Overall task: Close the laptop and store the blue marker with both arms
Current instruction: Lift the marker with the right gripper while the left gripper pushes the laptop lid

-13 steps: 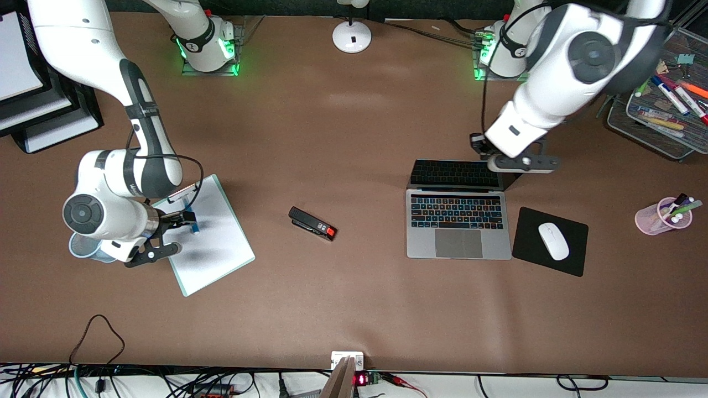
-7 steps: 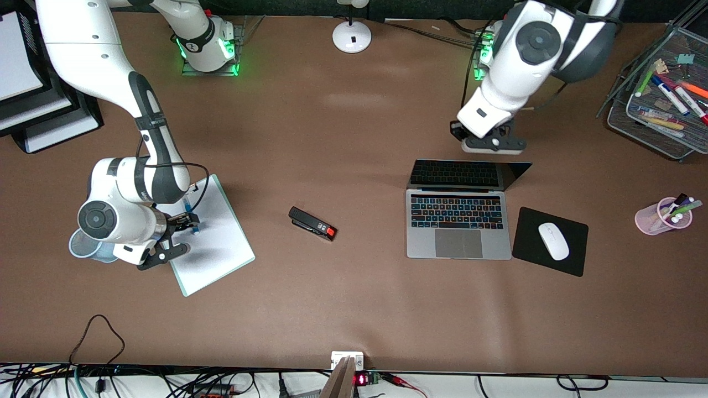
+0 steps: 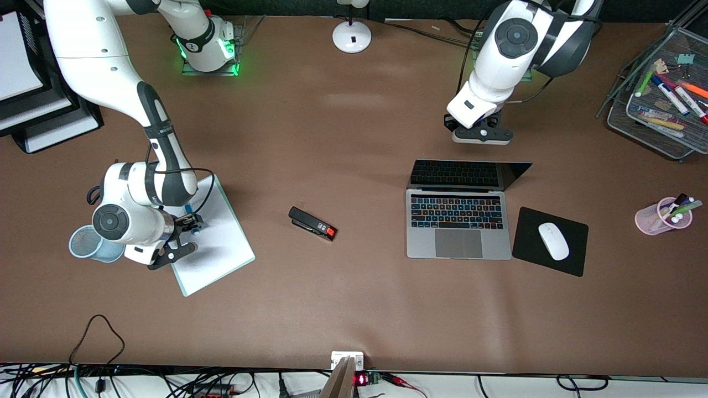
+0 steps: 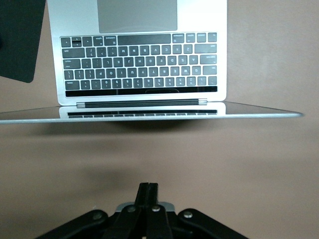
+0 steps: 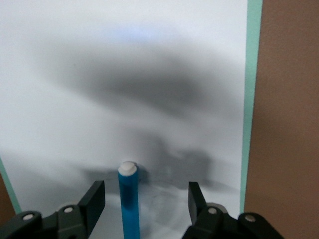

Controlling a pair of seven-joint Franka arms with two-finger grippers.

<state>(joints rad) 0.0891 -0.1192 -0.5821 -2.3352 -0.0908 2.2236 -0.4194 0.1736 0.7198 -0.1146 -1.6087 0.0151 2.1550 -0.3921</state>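
Note:
The silver-grey laptop [image 3: 458, 232] lies open, its lid [image 3: 467, 172] standing roughly upright. My left gripper [image 3: 480, 134] hangs shut over bare table, on the side of the laptop toward the robots' bases. In the left wrist view the shut left gripper [image 4: 148, 188] faces the lid's edge and the keyboard of the laptop [image 4: 142, 59], and holds nothing. The blue marker [image 3: 189, 211] lies on a white clipboard [image 3: 221, 249]. My right gripper [image 3: 188, 224] is low over it. In the right wrist view the blue marker [image 5: 128, 199] lies between the open fingers of the right gripper [image 5: 145, 191], with gaps on both sides.
A blue mesh cup [image 3: 88, 243] stands beside the right hand. A black stapler [image 3: 313, 223] lies mid-table. A white mouse [image 3: 553, 241] rests on a black mouse pad [image 3: 575, 243] beside the laptop. A pink pen cup [image 3: 661, 216] and a wire tray [image 3: 658, 132] are at the left arm's end.
My left gripper has left the lid's corner and drawn back toward its base. My right hand has come down over the marker.

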